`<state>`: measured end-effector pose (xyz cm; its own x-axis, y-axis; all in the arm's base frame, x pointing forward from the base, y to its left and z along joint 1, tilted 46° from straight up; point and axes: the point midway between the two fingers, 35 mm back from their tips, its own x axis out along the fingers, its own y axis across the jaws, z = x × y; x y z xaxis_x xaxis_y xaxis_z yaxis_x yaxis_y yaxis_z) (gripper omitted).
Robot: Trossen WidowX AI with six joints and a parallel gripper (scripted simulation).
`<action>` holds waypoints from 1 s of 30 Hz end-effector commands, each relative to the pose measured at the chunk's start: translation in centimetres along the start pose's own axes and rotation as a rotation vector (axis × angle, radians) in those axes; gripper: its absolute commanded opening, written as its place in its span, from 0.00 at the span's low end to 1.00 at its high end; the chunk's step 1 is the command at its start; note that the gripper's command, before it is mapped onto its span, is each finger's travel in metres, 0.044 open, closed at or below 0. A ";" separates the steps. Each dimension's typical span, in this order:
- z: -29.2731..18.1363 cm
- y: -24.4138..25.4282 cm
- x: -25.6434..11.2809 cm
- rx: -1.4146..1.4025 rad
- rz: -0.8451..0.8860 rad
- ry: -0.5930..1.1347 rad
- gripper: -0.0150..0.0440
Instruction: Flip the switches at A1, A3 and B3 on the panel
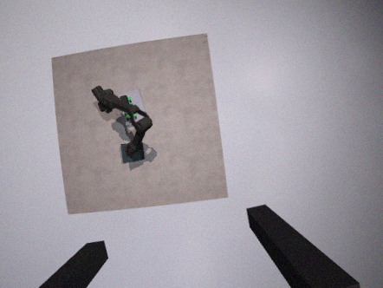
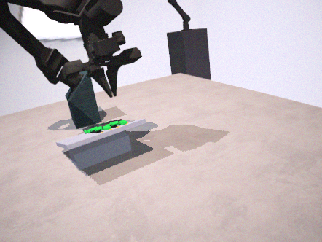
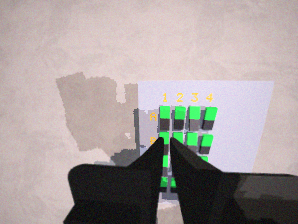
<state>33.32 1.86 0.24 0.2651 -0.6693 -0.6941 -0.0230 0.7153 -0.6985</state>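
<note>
Beige tabletop (image 1: 182, 165) (image 2: 218, 175) (image 3: 35, 40), switch panel (image 1: 138, 97) (image 2: 73, 141) (image 3: 245, 110) below the nearly closed gripper (image 2: 113, 96) (image 3: 166, 141).

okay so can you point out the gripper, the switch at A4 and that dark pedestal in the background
Gripper (image 2: 114, 96) (image 3: 166, 141): exterior and wrist views, midway between its fingertips.
Switch at A4 (image 3: 211, 113): wrist view, on its green end.
Dark pedestal (image 2: 197, 52): exterior view, on its side face.

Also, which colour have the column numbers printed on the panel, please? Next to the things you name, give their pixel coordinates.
The column numbers (image 3: 187, 98) are yellow-orange; this shows best in the wrist view.
</note>
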 end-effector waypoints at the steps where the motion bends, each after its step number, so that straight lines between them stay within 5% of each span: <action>1: -0.6 -0.1 2.8 -0.013 -0.013 0.001 0.25; 30: -0.7 -0.2 5.4 -0.013 -0.015 -0.001 0.25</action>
<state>34.15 -2.00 -3.34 0.2681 -0.6774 -0.6850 -0.0253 0.7059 -0.7079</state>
